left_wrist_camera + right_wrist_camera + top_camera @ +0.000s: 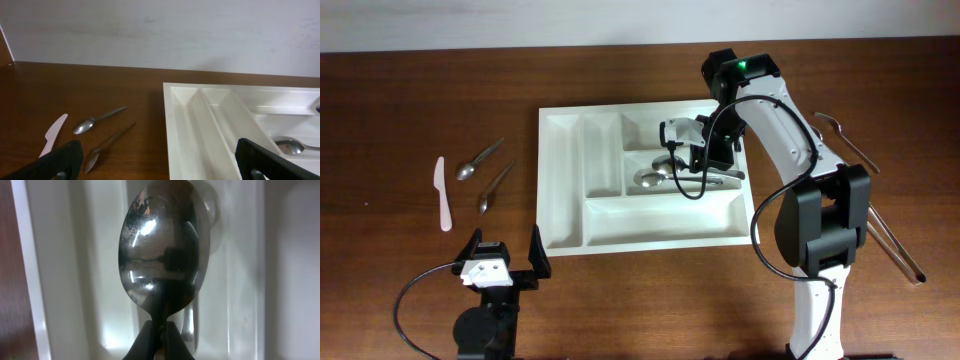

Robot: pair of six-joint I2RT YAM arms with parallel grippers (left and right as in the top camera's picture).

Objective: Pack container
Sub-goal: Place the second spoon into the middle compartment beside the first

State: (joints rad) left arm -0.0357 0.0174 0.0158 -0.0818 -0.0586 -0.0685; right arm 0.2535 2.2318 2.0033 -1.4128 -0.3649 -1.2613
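Observation:
The container (560, 180) is a large white cutlery tray in the middle of the table. It also shows in the left wrist view (190, 130). My right gripper (687, 152) hangs over its upper right compartments. It is shut on the neck of a metal spoon (162, 255), bowl forward, well above the tray floor. Another spoon (650, 180) lies in the compartment below, also seen in the left wrist view (292, 146). My left gripper (505, 262) is open and empty near the tray's front left corner.
Two metal spoons (480, 160) (497, 187) and a white plastic knife (442, 195) lie left of the tray. Right of the tray lie a metal utensil (850, 140) and long thin utensils (895, 240) near the table's right edge.

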